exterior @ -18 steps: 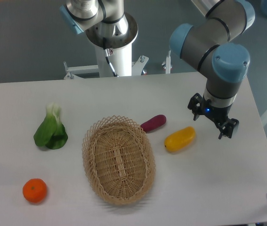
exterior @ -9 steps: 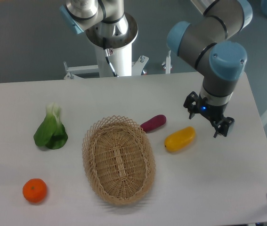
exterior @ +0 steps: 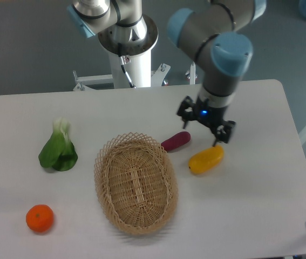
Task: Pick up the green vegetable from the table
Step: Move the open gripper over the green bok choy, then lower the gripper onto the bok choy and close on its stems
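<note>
The green vegetable (exterior: 58, 148), a small bok choy with dark leaves and a pale stalk end pointing away, lies on the left part of the white table (exterior: 142, 110). My gripper (exterior: 205, 125) hangs far to its right, above the purple and yellow vegetables. Its two black fingers are spread apart with nothing between them. The gripper is open and well away from the bok choy.
A wicker basket (exterior: 135, 183) sits in the middle of the table. A purple oblong vegetable (exterior: 175, 141) and a yellow one (exterior: 206, 159) lie just right of it. An orange (exterior: 39, 218) rests near the front left. The robot's base column (exterior: 128, 54) stands behind the table.
The arm has swung left across the table, carrying the open gripper from the right side to above the purple and yellow vegetables. Nothing on the table has moved.
</note>
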Motion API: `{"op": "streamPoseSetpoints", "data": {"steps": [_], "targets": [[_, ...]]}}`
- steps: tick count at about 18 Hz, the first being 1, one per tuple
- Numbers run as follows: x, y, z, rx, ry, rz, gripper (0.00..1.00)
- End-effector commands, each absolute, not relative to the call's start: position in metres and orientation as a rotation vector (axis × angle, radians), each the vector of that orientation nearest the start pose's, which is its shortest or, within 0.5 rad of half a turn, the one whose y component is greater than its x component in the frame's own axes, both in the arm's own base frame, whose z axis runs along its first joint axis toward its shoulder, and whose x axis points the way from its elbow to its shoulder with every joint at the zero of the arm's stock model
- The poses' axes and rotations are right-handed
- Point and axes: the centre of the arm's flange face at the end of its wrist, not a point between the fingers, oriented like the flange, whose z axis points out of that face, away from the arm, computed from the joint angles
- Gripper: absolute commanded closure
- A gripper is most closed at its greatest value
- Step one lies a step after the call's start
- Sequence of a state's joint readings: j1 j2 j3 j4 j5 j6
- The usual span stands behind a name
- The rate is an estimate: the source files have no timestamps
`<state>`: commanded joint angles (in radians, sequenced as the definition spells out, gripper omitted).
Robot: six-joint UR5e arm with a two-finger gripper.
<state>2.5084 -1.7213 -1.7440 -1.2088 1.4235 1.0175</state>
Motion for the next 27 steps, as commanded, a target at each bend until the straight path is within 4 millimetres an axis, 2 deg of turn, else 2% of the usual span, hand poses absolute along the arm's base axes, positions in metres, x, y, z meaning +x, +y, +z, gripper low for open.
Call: {"op": "streamPoseSetpoints", "data": {"steps": [4, 5, 8, 12, 14, 15, 19, 21, 27], "targets": [[-0.283, 0.469, 0.357, -3.007, 0.12, -0.12, 0.0], [-0.255, 0.48, 0.348, -3.022, 0.119, -0.15, 0.0], [-0.2, 0.499, 0.333, -3.055, 0.082, -0.195, 0.0], [-0.118, 0.522, 0.327, -3.085, 0.058, -0.22, 0.0], [-0.093, 0.527, 0.323, -3.098, 0.05, -0.229, 0.0], [-0.084, 0.529, 0.322, -3.101, 0.053, -0.231, 0.0], [-0.072, 0.532, 0.31, -3.126, -0.009, -0.248, 0.0], [-0.066, 0.532, 0.297, -3.146, -0.057, -0.255, 0.0], [-0.045, 0.52, 0.253, -3.197, -0.058, -0.215, 0.0]]}}
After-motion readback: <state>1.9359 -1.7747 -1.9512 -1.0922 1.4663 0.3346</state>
